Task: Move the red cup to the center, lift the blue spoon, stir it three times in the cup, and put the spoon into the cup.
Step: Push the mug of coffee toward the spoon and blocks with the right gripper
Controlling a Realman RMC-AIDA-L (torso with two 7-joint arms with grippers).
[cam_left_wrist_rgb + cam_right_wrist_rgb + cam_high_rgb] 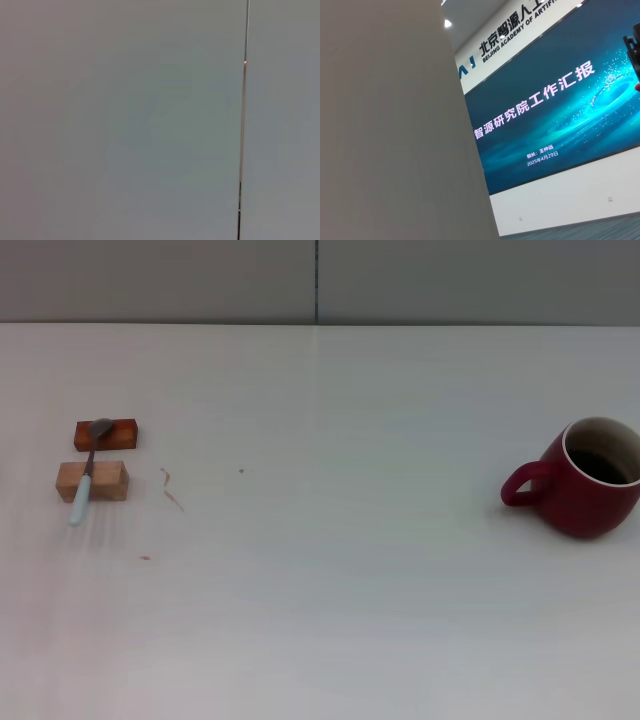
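1. Spreading across the whole head view is the pale table (330, 570), bare but for a few small reddish specks near its left side; a grey panelled wall (200, 280) with one vertical seam closes it off behind.
2. Sitting at the far right of the table, the red cup (590, 478) stands upright with its loop handle turned toward the middle and its dark inside open to view, so it is well away from the centre.
3. Lying far to the left, two small wooden blocks carry the blue spoon (86, 475): its grey bowl rests on the reddish block (120, 435) farther back, its pale handle crosses the tan block (105, 482) and juts past it toward the robot.
4. Neither gripper shows anywhere (the left wrist view meets only grey panel, the right wrist view a grey partition and a lit screen (560, 100) with Chinese lettering across the room), so how their jaws stand is unknown.
5. Nothing of the task looks begun. The first step is still to come: I judge the right arm must come down to the cup, grasp it and carry it leftward to mid-table.
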